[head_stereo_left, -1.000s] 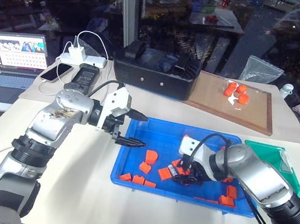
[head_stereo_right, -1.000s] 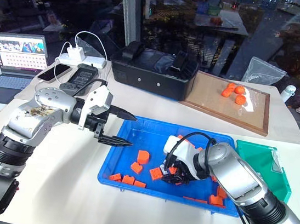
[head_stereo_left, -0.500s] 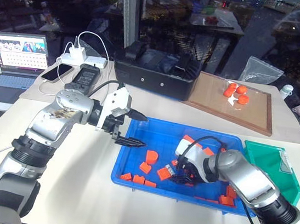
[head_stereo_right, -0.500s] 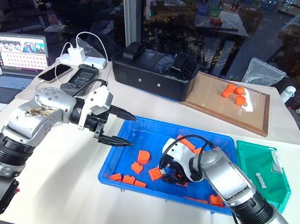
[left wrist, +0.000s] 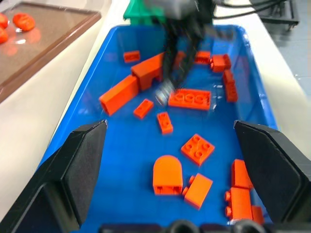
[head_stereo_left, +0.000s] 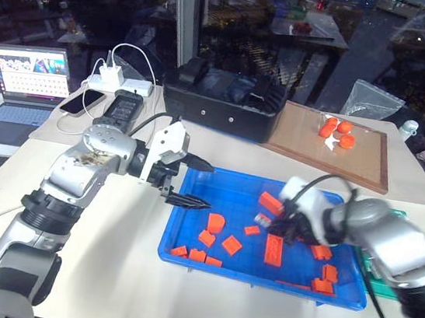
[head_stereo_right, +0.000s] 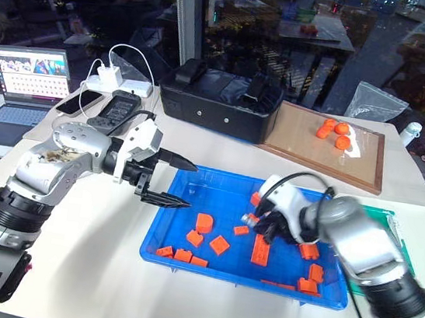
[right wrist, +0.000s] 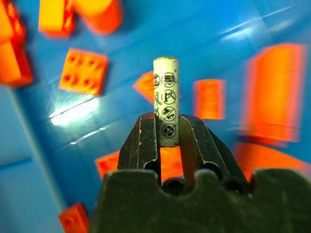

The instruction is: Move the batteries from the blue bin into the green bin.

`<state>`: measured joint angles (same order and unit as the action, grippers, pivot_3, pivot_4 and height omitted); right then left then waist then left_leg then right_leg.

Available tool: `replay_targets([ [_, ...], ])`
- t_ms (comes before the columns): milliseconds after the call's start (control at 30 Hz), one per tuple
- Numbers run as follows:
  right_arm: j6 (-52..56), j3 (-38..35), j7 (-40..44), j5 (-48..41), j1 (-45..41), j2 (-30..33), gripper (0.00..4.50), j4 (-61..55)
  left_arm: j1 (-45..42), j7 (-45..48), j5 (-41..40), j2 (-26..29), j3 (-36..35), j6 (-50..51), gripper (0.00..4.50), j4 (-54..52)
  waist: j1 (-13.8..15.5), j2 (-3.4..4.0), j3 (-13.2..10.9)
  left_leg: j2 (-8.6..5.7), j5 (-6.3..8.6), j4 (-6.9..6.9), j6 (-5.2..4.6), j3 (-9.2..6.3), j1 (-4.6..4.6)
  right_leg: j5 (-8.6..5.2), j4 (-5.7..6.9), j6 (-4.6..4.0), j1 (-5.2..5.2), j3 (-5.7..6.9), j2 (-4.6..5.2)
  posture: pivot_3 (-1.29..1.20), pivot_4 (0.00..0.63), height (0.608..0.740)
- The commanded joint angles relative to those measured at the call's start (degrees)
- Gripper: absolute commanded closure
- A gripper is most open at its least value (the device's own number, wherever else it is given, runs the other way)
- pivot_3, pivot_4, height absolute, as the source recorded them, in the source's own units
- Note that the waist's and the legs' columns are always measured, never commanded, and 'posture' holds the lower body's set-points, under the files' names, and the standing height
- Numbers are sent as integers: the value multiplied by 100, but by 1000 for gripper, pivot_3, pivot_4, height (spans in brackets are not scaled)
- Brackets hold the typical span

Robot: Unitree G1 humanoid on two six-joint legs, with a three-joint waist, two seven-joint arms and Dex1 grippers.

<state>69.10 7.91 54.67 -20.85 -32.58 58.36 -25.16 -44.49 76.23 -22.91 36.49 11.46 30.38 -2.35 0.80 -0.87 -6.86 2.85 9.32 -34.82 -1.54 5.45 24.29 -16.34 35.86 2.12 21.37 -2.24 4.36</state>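
White and broad, the surface (head_stereo_left: 104,270) runs across the frame, with a laptop (head_stereo_left: 27,76) at the upper left and a black box (head_stereo_left: 224,102) at upper centre. Left of centre the left tool (head_stereo_left: 193,184) hangs over the left rim of the blue bin (head_stereo_left: 184,253), its two black fingers spread and holding nothing. Orange blocks (head_stereo_left: 231,245) lie scattered across the bin floor. Right of centre the right tool (head_stereo_left: 281,224) is above the bin, its fingers pressed on a battery (right wrist: 166,100); the right wrist view shows that battery standing out lengthwise between the fingers, its long axis in line with them. At the far right edge a sliver of the green bin (head_stereo_right: 392,223) shows past the blue rim, behind the right arm. So the target lies to the right of the loaded tool, and the right arm is clearly the nearer one; the carry likely runs rightward over the rim.
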Motion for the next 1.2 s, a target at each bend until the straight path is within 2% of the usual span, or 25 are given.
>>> replay_targets([
  [33, -78, -1270, 78, 12, 561, 814, 4260, 279, -203, 173, -115, -97, -13, -93, 0, 128, 20, 0, 0, 0, 0, -1, 0, 1, -2, -2, -4, 2, -2, 4, 3, 0, 150, 740],
  [200, -413, -2499, -9, 284, 1990, 1338, 4260, 811, -349, 213, -231, -391, -103, -87, 0, 327, -12, -1, 1, -1, 0, 0, 0, 2, -2, -1, -14, 1, -11, 0, 5, 0, 150, 740],
  [300, -380, -2962, -133, 240, 2504, 1128, 4260, 785, -390, 135, -412, -532, -248, 69, 0, 306, -50, 6, 0, 0, 0, -1, -1, 0, -4, -1, -7, 2, -10, -5, 1, 0, 150, 740],
  [433, -539, -2953, -439, 376, 3013, 844, 4260, 841, -393, -64, -358, -584, -234, 70, 0, 291, -111, -5, -7, 0, 0, -1, -1, -6, -12, -2, -3, 5, -14, -12, -8, 0, 150, 740],
  [500, -757, -2887, -660, 583, 3128, 830, 3251, 1045, -380, -186, -323, -594, -246, 40, 0, 265, -120, 1, -9, -2, 0, -3, -1, -9, -11, -2, 0, 6, -13, -12, -7, 0, 150, 740],
  [600, -765, -2968, -732, 516, 3002, 813, 2442, 1171, -322, -411, -289, -615, -307, -36, 0, 198, -129, 8, -12, -9, 0, -7, -1, -6, -10, -1, 0, 13, -14, -15, 0, 0, 150, 740],
  [667, -807, -2997, -725, 508, 2950, 904, 1570, 1215, -277, -522, -235, -598, -301, -72, 0, 147, -135, 8, -11, -8, 0, -8, -1, -7, -10, 0, 0, 13, -14, -15, -2, 0, 150, 740],
  [800, -998, -3220, -670, 510, 2738, 1120, 251, 1393, -186, -976, -16, -612, -389, -322, 0, 136, -135, 12, -13, -8, 0, -6, -1, -7, -11, -1, -1, 13, -15, -15, -2, 0, 150, 740],
  [833, -1092, -3356, -696, 416, 2529, 1041, 87, 1426, -171, -1035, -11, -600, -433, -363, 0, 158, -134, 12, -13, -9, 0, -6, -1, -7, -11, -1, -2, 13, -14, -15, -1, 0, 150, 740],
  [933, -1747, -3912, -545, 9, 2093, 653, 87, 1221, -82, -1153, -95, -503, -662, -364, 0, 204, -164, 13, -15, -7, 0, -5, -1, -7, -11, -1, -3, 13, -14, -15, -3, 0, 150, 740],
  [1100, -2442, -4895, -178, -576, 3007, -516, 87, 431, 297, -1494, -264, -383, -1066, -133, 0, -2, -100, 3, 3, -1, 0, 3, 0, -37, -14, -7, -6, 10, -34, -9, -27, 0, 150, 740],
  [1200, -2212, -5086, -204, -979, 3264, -854, 87, 216, 579, -1696, -268, -326, -1178, -37, 0, -140, -76, 14, 4, -5, 0, 3, 0, -39, -8, -9, -10, 13, -35, -14, -20, 0, 150, 740],
])
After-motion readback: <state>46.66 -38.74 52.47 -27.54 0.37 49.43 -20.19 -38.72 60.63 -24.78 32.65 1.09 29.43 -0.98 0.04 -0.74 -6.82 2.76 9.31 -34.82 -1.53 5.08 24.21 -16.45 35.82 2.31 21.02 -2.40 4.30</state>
